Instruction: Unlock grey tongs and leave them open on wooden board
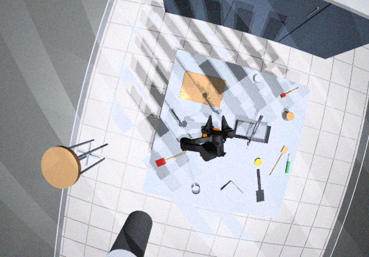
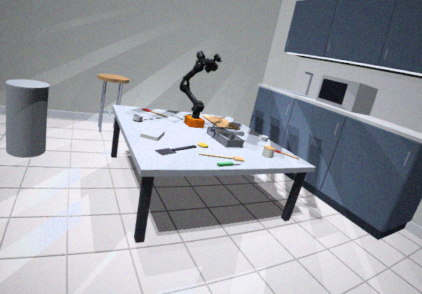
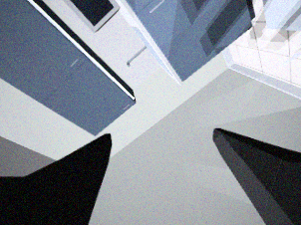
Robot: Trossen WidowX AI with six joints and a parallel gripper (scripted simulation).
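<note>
The grey tongs [image 1: 258, 125] lie slantwise across the roasting tin [image 1: 268, 134] [image 2: 233, 142], to the right of the arm in the top view. Their arms look close together; the lock near the hinge is too small to make out. The wooden board [image 1: 197, 84] [image 2: 215, 120] lies flat beyond the arm, with shadows across it. My gripper [image 1: 216, 116] [image 3: 162, 135] is open and empty, raised high above the table and away from the tongs. The wrist view shows both fingers wide apart, with only wall and cabinets beyond them.
Near the tin are a wooden-lidded jar [image 1: 289, 116] [image 2: 268, 151], a yellow disc [image 1: 258, 162] [image 2: 202, 144], a wooden spatula [image 1: 283, 149] and a green-handled tool [image 1: 287, 166]. A black spatula [image 1: 259, 195] and a red-headed brush [image 1: 160, 162] lie farther off. A white round dish [image 1: 256, 78] stands at the back.
</note>
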